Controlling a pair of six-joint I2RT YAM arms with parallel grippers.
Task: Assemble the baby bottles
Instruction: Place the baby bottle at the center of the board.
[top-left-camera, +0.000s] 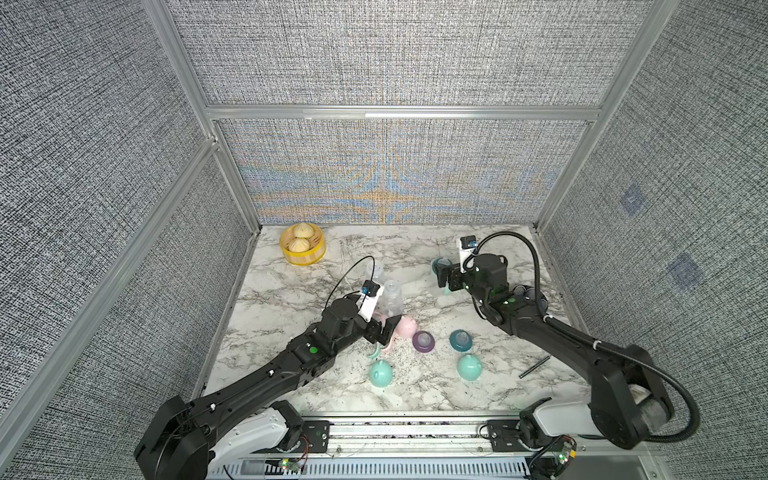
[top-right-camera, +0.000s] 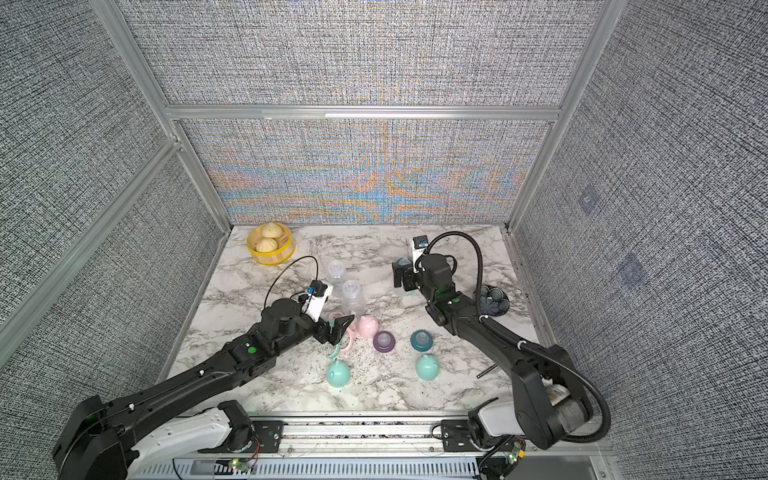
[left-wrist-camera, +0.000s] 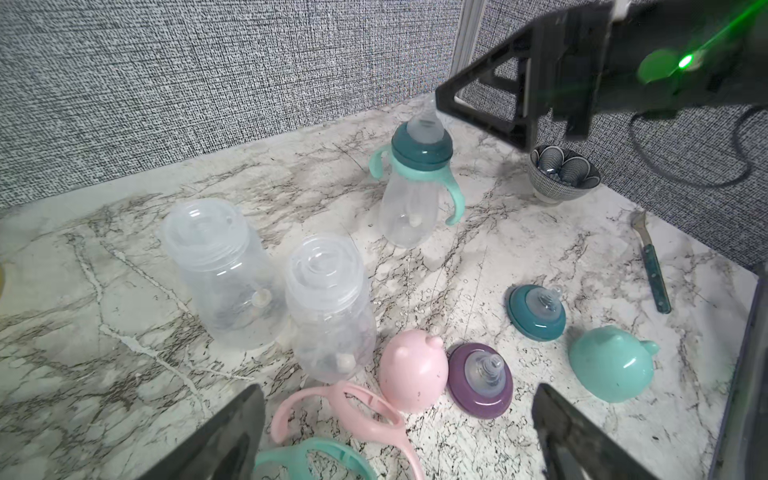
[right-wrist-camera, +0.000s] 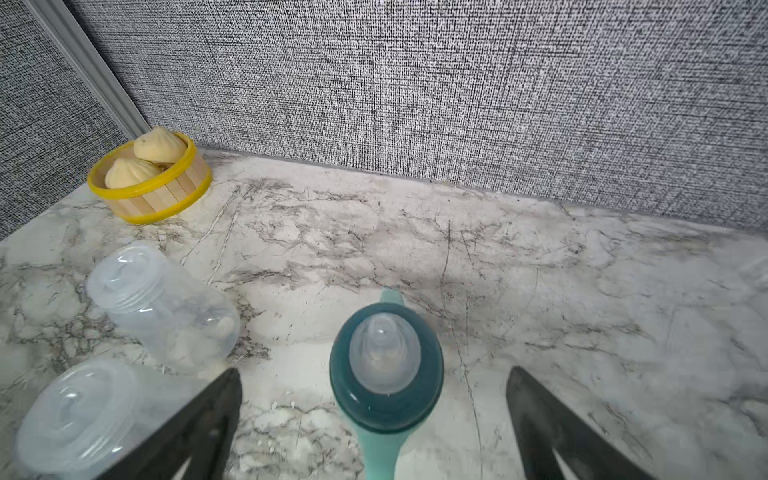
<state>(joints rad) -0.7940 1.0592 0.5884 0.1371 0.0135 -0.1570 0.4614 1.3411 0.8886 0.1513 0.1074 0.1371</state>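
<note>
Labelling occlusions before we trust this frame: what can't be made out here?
- Assembled bottle: right hand covers most of its body in both top views; right wrist view cuts it at the bottom edge.
- Mint handle ring: cut by the left wrist view's bottom edge; mostly under the left hand in top views.
- Patterned bowl: in a top view mostly behind the right arm.
</note>
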